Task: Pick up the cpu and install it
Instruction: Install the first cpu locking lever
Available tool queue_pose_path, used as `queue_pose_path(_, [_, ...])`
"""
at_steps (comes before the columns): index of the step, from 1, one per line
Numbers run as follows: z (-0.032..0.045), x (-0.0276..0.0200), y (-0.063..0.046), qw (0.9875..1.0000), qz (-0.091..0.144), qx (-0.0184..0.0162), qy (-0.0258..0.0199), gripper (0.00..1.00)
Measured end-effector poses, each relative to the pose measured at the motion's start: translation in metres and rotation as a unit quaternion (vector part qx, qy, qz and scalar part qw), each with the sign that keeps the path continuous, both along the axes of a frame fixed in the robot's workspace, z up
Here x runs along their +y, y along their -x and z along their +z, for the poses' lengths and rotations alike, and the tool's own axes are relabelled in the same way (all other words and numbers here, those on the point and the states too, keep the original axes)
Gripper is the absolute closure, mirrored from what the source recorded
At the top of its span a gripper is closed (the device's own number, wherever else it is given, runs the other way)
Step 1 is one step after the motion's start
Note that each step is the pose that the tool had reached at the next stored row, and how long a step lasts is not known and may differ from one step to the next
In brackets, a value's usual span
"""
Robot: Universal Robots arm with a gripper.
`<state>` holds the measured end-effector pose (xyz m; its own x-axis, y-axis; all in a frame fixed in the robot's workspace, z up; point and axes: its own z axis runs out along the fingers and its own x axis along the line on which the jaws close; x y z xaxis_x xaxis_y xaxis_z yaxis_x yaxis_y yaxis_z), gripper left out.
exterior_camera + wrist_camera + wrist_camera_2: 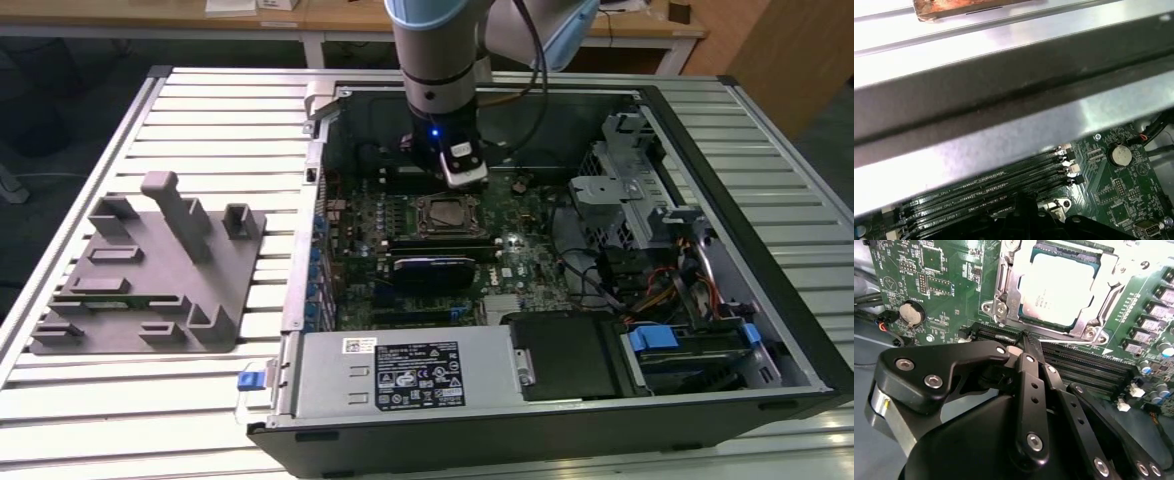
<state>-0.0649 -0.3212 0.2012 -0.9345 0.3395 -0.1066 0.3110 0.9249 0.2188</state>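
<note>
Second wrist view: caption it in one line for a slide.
Claw poised over the memory slots, beside the cpu already seated in its motherboard socket.

the cpu (1056, 287) has a smooth, pale metal top; the gripper (1026, 347) links are matt black with bright screws.

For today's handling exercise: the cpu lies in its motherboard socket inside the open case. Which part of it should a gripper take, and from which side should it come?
Judging by its pose, take the cpu by two opposite edges, coming straight down from above. It lies flat with its silvery top up, and the metal socket frame rings it closely, so a sideways approach looks blocked. The gripper is above the memory slots beside the socket.
</note>
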Motion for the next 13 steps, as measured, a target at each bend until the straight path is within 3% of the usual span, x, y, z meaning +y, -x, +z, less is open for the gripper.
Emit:
queue_pose_path(8, [-0.0022, 0.0015, 0.0, 1.0, -0.006, -0.0015, 0.0013, 0.89])
queue_pose_path(13, [-0.0038, 0.0015, 0.0, 0.9999, -0.007, -0.0039, 0.0072, 0.89])
